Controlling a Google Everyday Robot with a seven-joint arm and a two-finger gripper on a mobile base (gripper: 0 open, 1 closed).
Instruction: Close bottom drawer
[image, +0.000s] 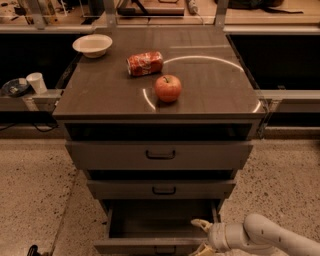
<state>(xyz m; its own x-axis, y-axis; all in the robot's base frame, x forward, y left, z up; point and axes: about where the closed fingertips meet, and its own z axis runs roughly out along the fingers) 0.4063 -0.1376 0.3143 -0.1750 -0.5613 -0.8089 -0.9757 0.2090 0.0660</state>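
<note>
The bottom drawer is the lowest of three grey-brown drawers and is pulled out, its dark inside open to view. Its front panel runs along the frame's bottom edge. My gripper is at the drawer's right front corner, on a white arm coming in from the lower right. One pale finger reaches over the drawer's front rim and the other sits lower in front of the panel. The fingers stand apart and hold nothing.
The middle drawer and top drawer sit above. On the cabinet top are an apple, a red can on its side and a white bowl. A white cup stands at left. Speckled floor on both sides.
</note>
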